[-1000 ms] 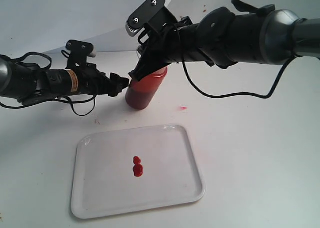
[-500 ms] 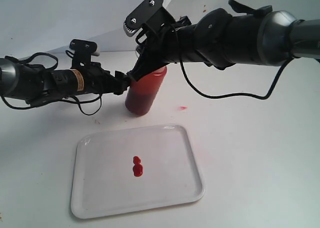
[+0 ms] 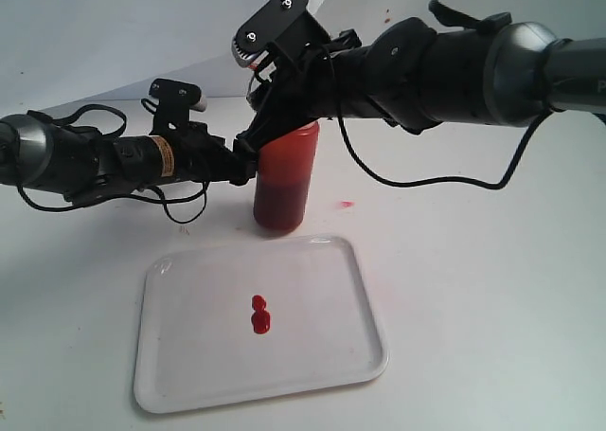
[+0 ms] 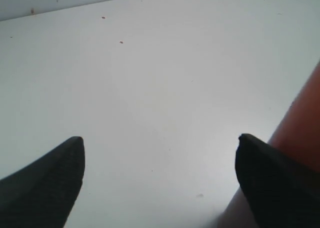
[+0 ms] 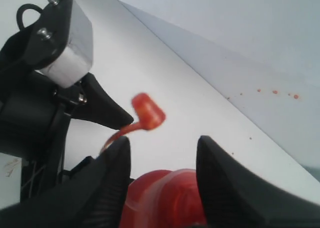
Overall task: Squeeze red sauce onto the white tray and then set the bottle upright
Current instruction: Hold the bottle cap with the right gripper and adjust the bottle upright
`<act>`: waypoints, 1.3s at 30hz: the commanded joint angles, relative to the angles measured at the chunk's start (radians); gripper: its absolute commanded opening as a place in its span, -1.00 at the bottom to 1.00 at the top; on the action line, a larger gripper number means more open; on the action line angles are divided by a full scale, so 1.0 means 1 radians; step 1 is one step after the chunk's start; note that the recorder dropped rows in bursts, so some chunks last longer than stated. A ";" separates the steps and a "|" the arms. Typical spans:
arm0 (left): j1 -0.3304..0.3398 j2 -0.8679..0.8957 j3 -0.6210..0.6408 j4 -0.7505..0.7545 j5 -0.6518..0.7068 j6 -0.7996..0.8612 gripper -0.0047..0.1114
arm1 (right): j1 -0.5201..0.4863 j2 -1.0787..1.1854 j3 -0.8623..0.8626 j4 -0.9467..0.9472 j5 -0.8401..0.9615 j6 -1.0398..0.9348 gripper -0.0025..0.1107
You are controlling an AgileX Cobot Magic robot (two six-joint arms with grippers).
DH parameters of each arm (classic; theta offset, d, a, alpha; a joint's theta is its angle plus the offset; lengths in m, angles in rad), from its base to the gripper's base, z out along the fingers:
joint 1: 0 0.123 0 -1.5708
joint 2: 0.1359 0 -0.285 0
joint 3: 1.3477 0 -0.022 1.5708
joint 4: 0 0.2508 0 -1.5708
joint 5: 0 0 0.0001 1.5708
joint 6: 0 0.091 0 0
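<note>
The bottle (image 3: 283, 180), translucent orange-red with darker red fill low down, stands about upright on the table just behind the white tray (image 3: 331, 355). My right gripper (image 3: 275, 133) comes in from the right and is opening at the bottle's top end. In the right wrist view its fingers (image 5: 227, 183) flank the bottle's red shoulder (image 5: 165, 198), and a small red cap (image 5: 148, 110) on a strap hangs beyond. My left gripper (image 3: 242, 162) is open beside the bottle's left side; the bottle (image 4: 305, 128) shows past one fingertip. Two small joined blobs of red sauce (image 3: 259, 317) lie mid-tray.
A tiny pink-red smear (image 3: 347, 204) marks the table right of the bottle. Small red specks (image 5: 275, 91) dot the grey backdrop. The right arm (image 3: 454, 62) spans the upper right above the table.
The bottle has gone from leaning right to about upright and has shifted slightly right. The left gripper has moved right, staying close beside the bottle.
</note>
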 commanded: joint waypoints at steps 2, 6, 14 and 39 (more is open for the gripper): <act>-0.006 0.000 -0.002 -0.009 0.002 0.042 0.42 | 0.004 -0.013 -0.007 0.009 0.028 0.006 -0.07; 0.001 0.000 -0.002 -0.009 0.068 0.088 0.42 | 0.004 -0.013 -0.007 0.009 0.032 0.009 0.05; 0.046 0.000 -0.002 -0.009 0.098 0.088 0.42 | 0.004 -0.013 -0.007 0.009 0.057 0.041 0.21; 0.046 -0.004 0.001 0.137 0.124 0.081 0.42 | 0.056 -0.013 -0.007 -0.009 0.212 0.122 0.35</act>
